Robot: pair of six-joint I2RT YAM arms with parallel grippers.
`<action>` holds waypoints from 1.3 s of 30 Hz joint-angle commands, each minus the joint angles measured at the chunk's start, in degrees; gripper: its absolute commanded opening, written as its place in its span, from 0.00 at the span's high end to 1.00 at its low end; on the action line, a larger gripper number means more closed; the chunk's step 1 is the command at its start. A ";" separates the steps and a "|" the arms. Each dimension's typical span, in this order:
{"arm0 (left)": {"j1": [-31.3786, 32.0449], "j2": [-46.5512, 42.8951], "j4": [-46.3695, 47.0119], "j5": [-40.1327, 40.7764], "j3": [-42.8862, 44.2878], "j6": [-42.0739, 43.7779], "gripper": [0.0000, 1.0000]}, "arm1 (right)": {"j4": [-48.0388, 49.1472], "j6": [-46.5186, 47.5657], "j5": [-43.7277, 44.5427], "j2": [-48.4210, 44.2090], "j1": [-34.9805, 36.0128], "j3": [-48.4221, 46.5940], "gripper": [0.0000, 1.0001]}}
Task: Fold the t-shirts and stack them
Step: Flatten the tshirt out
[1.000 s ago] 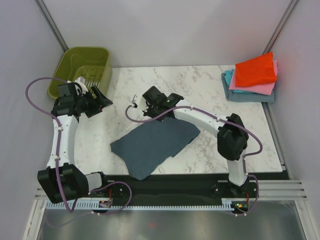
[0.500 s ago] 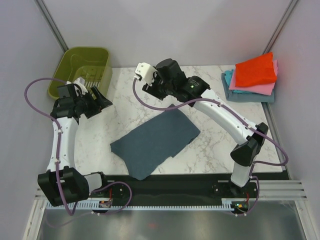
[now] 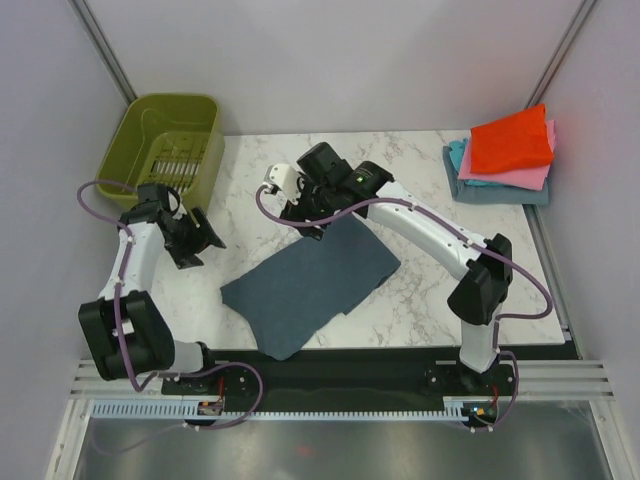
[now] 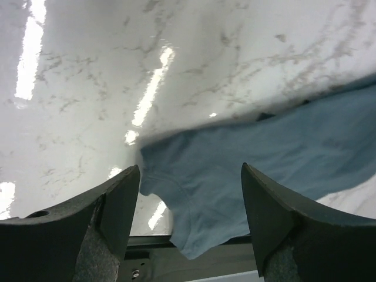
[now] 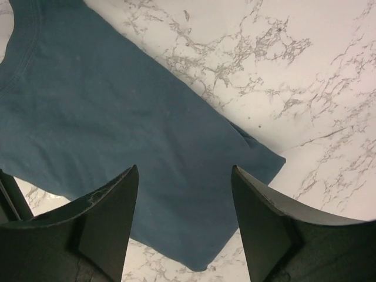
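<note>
A slate blue-grey t-shirt [image 3: 310,285] lies folded flat near the table's front, one corner hanging over the edge. My right gripper [image 3: 306,218] hovers open above its far corner, nothing between the fingers; in the right wrist view the t-shirt [image 5: 117,135] fills the space below the right gripper [image 5: 185,205]. My left gripper [image 3: 203,238] stands open to the left of the cloth. The left wrist view looks past the left gripper [image 4: 191,200] at the t-shirt's [image 4: 264,153] left corner. Folded red-orange [image 3: 512,140], pink [image 3: 522,178] and teal [image 3: 478,190] t-shirts are stacked at the far right.
An olive-green basket [image 3: 165,140] stands at the far left corner, on the marble table [image 3: 400,160]. A black strip [image 3: 350,365] runs along the front edge by the arm bases.
My right gripper has opened, risen and settled above the blue-grey t-shirt's far corner. The left arm has swung from beside the basket towards the cloth.
</note>
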State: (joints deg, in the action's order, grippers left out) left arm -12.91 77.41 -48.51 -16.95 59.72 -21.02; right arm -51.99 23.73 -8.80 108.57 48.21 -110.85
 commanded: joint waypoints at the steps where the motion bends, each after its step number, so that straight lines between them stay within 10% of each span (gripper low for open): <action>1: -1.15 4.14 -3.51 8.59 2.24 -0.17 0.23 | 0.22 -1.05 -0.87 1.28 -0.22 -4.63 0.27; 27: 3.06 14.79 -2.20 3.68 -7.16 -1.31 0.37 | -1.45 0.45 -0.08 10.61 -4.17 -15.28 0.26; 33: 3.15 15.76 -0.97 2.01 -5.77 -1.57 0.77 | -1.45 -0.17 0.45 10.69 -4.70 -15.45 0.26; 34: 3.15 15.67 -0.97 2.01 -5.32 -1.57 0.96 | -1.36 -0.26 0.45 10.78 -4.79 -15.36 0.26; 39: 3.15 13.66 -0.36 -3.78 2.38 -3.76 0.98 | -1.01 -1.40 1.59 10.69 -5.14 -15.54 0.27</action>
State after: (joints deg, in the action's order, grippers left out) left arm -9.78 93.17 -50.83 -15.18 55.11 -22.00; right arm -53.65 23.53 -8.54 119.33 43.31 -123.92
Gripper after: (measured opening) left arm 0.034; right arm 0.732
